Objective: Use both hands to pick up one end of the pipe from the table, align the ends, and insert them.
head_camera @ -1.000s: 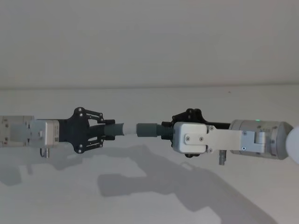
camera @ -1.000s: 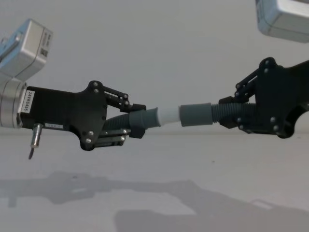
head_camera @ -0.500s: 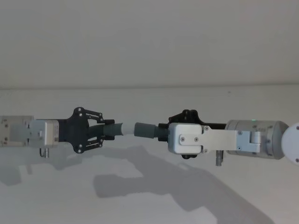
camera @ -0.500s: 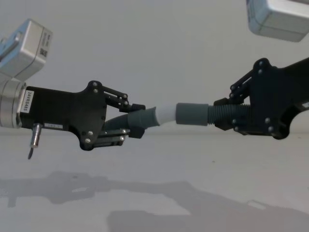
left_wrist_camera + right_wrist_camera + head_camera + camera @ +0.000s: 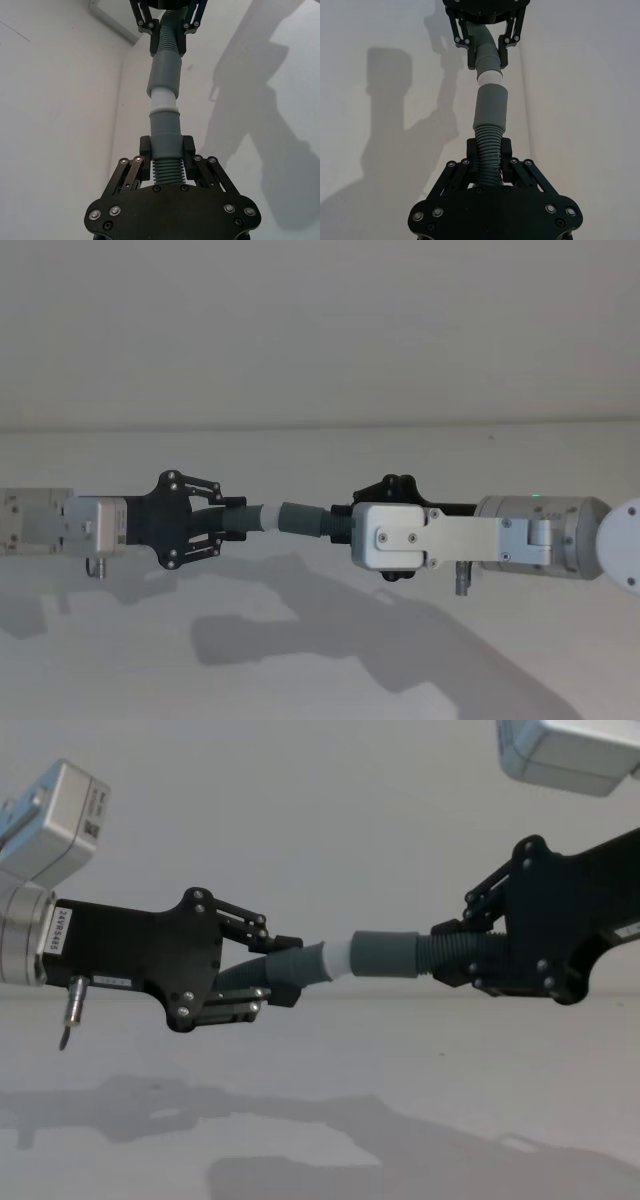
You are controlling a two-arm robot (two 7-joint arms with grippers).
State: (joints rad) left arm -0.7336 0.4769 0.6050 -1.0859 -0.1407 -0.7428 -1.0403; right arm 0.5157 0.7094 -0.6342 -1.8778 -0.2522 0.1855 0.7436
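Both pipe pieces hang in the air above the table (image 5: 120,660), end to end. My left gripper (image 5: 238,521) (image 5: 284,972) is shut on the smooth cuff of the left piece (image 5: 300,965) (image 5: 165,131). Its white plug tip (image 5: 338,957) (image 5: 162,100) (image 5: 489,77) sits partly inside the open cuff (image 5: 299,517) (image 5: 385,953) (image 5: 491,106) of the right piece. My right gripper (image 5: 341,522) (image 5: 452,956) (image 5: 489,148) is shut on that piece's ribbed part. A short band of white still shows between the two cuffs. The pieces line up almost straight.
The pale table (image 5: 320,1070) lies below both arms, with their shadows (image 5: 300,630) on it. A pale wall (image 5: 320,330) rises behind the table's far edge. The silver-grey wrists (image 5: 60,525) (image 5: 540,540) reach in from either side.
My right gripper has moved left with its piece, and the cuff has slid further over the white tip. The left gripper has held still.
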